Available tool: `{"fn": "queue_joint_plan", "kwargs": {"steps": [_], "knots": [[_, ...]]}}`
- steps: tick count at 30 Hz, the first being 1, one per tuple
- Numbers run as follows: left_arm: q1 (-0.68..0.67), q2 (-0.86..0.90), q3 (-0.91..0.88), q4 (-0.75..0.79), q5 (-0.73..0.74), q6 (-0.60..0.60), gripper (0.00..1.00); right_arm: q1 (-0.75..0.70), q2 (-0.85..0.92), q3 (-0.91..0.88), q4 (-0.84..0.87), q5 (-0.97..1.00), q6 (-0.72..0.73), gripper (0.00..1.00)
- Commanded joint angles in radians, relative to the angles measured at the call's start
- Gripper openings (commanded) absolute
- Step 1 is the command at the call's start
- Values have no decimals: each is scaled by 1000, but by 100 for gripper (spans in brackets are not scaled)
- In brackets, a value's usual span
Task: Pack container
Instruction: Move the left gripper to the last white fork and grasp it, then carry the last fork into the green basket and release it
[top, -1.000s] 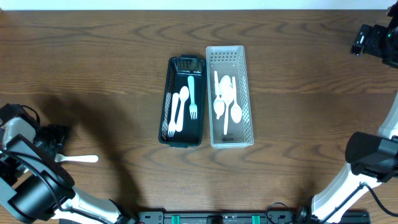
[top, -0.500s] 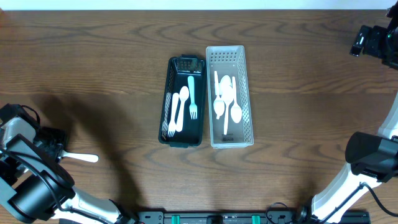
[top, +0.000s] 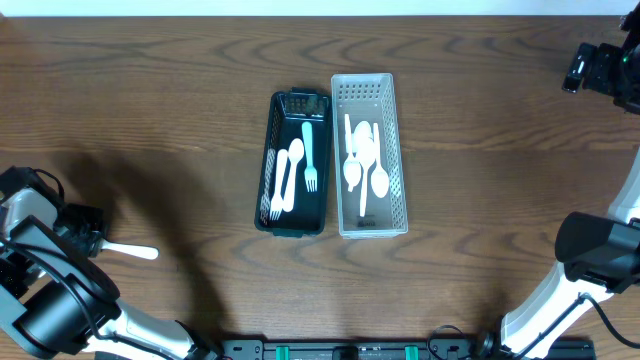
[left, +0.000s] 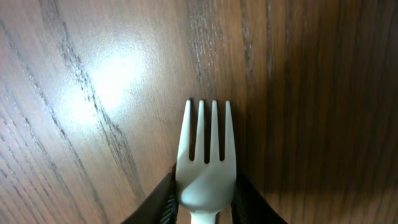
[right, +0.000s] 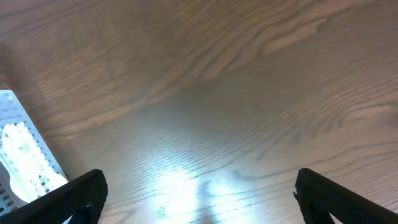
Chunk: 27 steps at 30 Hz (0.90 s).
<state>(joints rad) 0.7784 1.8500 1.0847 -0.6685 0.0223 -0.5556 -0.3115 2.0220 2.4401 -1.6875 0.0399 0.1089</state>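
Observation:
A white plastic fork (left: 206, 165) lies on the wooden table at the left edge, tines pointing away from my left wrist. My left gripper (left: 204, 188) is shut on its neck, both black fingers touching the sides. From overhead the fork (top: 132, 251) sticks out to the right of the left gripper (top: 88, 238). A black basket (top: 268, 150) at the table's middle holds a teal fork (top: 309, 150) and white cutlery. Beside it a white basket (top: 400, 150) holds white spoons. My right gripper (right: 202, 199) hangs open over bare table at the far right corner (top: 600, 65).
The two baskets stand side by side, long sides touching, about a third of the table's width from the held fork. A corner of the white basket (right: 18, 149) shows at the left edge of the right wrist view.
My left gripper's fingers have closed onto the white fork, and the fork has turned slightly. The right arm has not moved.

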Motion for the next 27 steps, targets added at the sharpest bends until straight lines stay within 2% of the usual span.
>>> {"fn": "queue_joint_plan", "kwargs": {"steps": [1,3,9,13,17,22,27], "knots": [[-1,20,-4,1,-16,-2,14,-8,9,-3,-5,-6,-13,99],[-1,18,-4,-3,-15,1,6,-8,9,-3,-5,-6,-13,99],[-20,-42,6,-54,-14,6,6,-8,9,-3,-4,-6,-13,99],[-88,-156,29,-112,-14,40,6,-8,10,-3,-4,-6,-13,99],[-232,-315,76,-194,-14,90,6,-8,9,-3,-4,-7,-13,99],[-522,-479,177,-266,-13,118,6,-8,9,-3,-7,-24,-13,99],[-821,-517,251,-257,-14,118,6,-8,9,-3,-7,-25,-13,99]]}}
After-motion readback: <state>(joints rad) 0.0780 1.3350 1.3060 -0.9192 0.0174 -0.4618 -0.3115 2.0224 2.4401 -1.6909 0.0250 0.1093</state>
